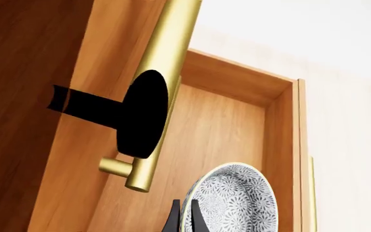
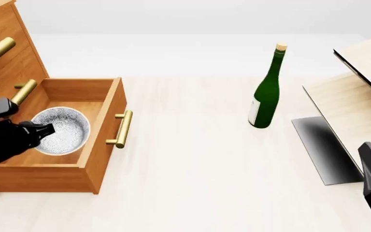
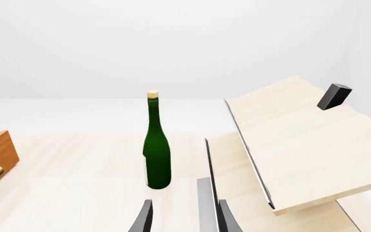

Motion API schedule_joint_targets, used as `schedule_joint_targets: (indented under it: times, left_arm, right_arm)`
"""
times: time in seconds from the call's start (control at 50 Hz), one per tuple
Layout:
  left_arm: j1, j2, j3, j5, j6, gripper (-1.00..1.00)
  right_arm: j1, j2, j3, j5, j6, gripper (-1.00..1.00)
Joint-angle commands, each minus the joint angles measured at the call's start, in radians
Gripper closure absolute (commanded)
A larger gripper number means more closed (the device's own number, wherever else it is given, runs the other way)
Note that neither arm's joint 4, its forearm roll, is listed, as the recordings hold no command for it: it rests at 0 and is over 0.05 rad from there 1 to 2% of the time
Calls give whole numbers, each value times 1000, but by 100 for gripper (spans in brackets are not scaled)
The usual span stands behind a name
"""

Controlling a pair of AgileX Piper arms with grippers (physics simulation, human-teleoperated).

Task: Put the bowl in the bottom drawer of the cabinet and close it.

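Front view: the left end effector point(image 2: 44, 130) grips the rim of the speckled bowl point(image 2: 62, 130), fingers closed on it, inside the cabinet's point(image 2: 5, 72) pulled-out bottom drawer point(image 2: 102, 140). Well to the drawer's right, a green bottle point(image 2: 266, 92) stands on the bench point(image 2: 205, 169), its pale label unreadable. The right end effector point(image 3: 182, 215) hangs open, empty.

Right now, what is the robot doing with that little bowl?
The left gripper is holding the bowl by its rim over the open bottom drawer of the cabinet. The bowl is inside the drawer's walls, and the drawer is not yet pushed shut. The right gripper waits apart, open and holding nothing, near a green bottle.
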Motion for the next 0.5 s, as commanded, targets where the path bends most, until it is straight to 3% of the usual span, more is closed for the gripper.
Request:
schedule_joint_targets:
  times: [0.02, 0.48, 0.5]
  left_arm:
    - [5, 19, 3, -17, 0, 100]
    - [36, 22, 20, -22, 0, 100]
    - [36, 23, 19, -21, 0, -100]
  right_arm:
    - [0, 0, 0, 0, 0, -100]
    - [0, 0, 0, 0, 0, -100]
    - [0, 0, 0, 0, 0, -100]
